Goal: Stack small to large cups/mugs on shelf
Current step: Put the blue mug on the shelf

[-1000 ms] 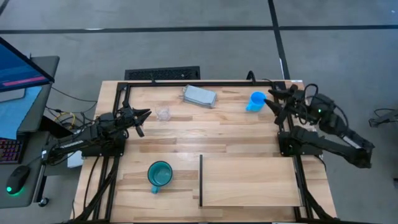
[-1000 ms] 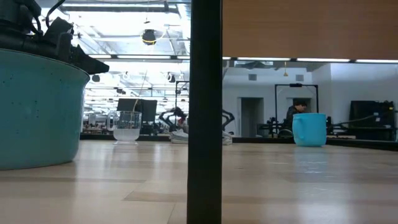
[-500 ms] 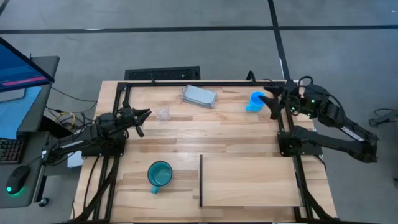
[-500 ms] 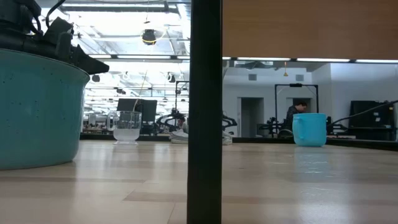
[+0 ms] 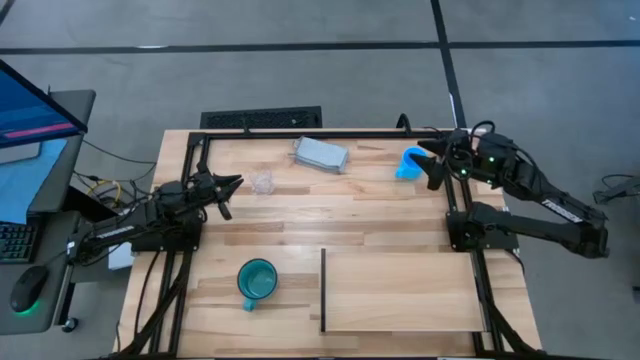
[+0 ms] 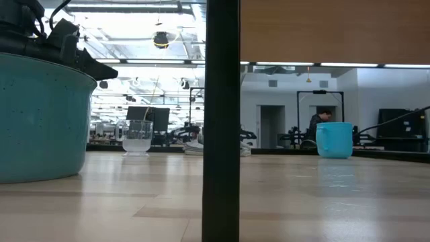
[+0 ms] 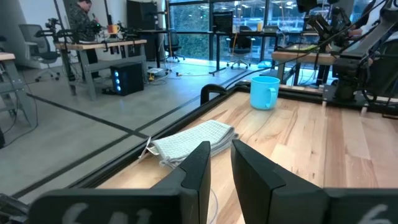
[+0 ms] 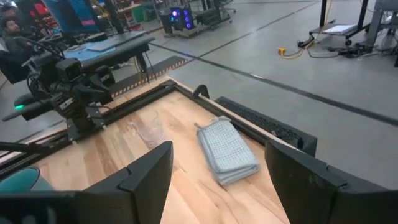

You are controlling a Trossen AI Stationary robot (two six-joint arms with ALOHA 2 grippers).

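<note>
Over the slatted tabletop (image 5: 380,215), right gripper (image 5: 427,163), fingers spread wide and holding nothing, hangs well above the level of the bright-blue mug (image 5: 409,163)

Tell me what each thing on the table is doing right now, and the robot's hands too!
Teal mug: upright, empty, on the table beside the shelf.
Blue mug: upright near the far edge, not held.
Clear cup: upright, empty, untouched.
Folded cloth: lying flat by the far edge.
Shelf: flat, nothing on it.
Right gripper: fingers wide open, well above the level of the blue mug.
Left gripper: fingers nearly closed, holding nothing, waiting near the clear cup.
</note>
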